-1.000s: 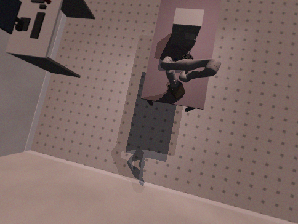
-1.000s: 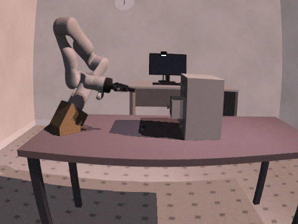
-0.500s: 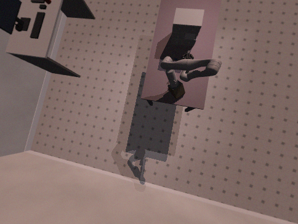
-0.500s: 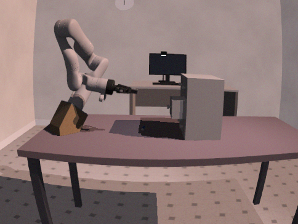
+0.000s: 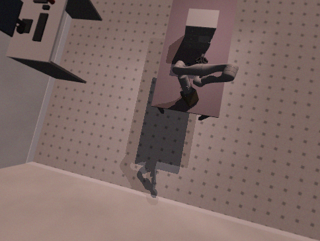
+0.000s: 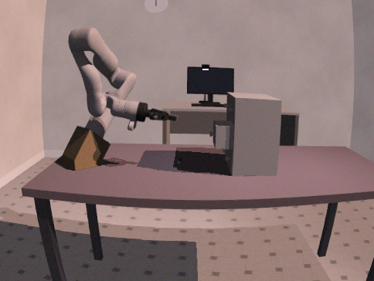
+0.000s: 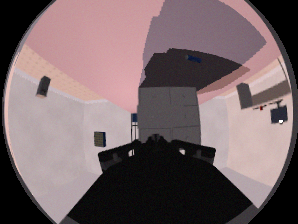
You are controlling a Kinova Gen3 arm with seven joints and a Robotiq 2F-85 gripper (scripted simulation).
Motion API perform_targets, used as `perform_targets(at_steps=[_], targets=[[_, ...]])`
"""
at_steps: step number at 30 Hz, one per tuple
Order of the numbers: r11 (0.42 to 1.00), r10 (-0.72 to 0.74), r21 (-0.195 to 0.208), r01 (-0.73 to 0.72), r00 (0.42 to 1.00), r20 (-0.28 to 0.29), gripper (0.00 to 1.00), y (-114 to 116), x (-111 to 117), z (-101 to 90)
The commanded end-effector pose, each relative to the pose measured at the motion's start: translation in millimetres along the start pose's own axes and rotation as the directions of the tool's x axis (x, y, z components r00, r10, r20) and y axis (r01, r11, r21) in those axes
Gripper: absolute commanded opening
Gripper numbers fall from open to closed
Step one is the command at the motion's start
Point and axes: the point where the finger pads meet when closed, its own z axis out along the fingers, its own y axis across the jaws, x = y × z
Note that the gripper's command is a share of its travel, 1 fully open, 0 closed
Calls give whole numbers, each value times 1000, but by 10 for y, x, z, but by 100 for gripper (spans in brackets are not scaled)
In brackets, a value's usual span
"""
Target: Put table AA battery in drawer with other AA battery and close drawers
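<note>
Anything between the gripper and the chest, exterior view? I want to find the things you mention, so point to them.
In the exterior view, a pulled-out drawer point(image 6: 222, 136) juts from the chest's point(image 6: 255, 135) front toward the gripper point(image 6: 176, 117), a little lower than the fingertips. Between fingertips and drawer there's only open air.

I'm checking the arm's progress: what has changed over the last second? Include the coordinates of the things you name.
The gripper point(image 5: 201, 59) point(image 6: 176, 117) point(image 7: 155, 138) has moved toward the chest point(image 5: 202, 18) point(image 6: 255, 135) point(image 7: 167, 112) and slightly down. Nothing was visibly taken hold of or let go. The chest, its protruding drawer point(image 6: 221, 136) and the battery on the table point(image 6: 182, 161) point(image 7: 193, 58) look unmoved.
</note>
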Motion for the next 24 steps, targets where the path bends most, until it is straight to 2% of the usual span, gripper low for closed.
perform_targets(at_steps=[1, 24], targets=[[1000, 7, 3, -7, 1000, 1, 0, 20, 0, 13], [1000, 7, 5, -7, 1000, 1, 0, 36, 47, 130]])
